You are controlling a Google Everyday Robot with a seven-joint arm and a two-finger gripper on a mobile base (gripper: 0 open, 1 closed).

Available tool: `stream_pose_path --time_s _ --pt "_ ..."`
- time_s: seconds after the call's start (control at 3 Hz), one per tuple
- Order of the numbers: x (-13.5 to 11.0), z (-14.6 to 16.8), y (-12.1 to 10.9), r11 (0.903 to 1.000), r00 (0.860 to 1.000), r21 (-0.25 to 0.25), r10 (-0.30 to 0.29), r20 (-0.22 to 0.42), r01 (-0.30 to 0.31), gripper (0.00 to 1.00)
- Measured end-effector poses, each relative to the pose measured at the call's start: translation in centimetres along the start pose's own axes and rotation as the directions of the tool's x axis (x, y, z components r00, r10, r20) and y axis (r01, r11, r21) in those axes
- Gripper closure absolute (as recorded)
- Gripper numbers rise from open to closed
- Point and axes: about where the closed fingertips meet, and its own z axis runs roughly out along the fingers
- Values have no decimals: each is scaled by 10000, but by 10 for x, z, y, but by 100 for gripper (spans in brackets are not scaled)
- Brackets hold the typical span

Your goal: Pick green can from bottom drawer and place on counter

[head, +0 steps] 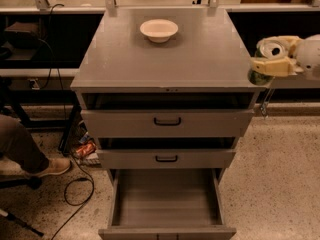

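My gripper (262, 69) is at the right edge of the counter (165, 61), above its top near the front right corner. Its cream fingers (272, 66) are shut on the green can (259, 77), and only the can's lower green part shows below them. The can is held in the air, just at the counter's edge. The bottom drawer (167, 201) is pulled out at the base of the cabinet, and its grey floor is bare.
A white bowl (159, 30) stands at the back middle of the counter. The two upper drawers (167, 121) are slightly open. A person's leg and shoe (47, 166) and cables (80, 191) lie on the floor to the left. Dark open spaces lie to the left and right of the cabinet.
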Motion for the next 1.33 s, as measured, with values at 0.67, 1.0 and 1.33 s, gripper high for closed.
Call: stream_pose_path --time_s 0.67,1.0,1.33 --pt "-12 68 -23 9882 9956 -1227 891 -306 -922 100" --pt "-16 87 -27 9741 9895 -1738 1419 -274 -1445 100" --pt "-18 101 -34 9596 9799 -1994 1990 -169 -1983 100"
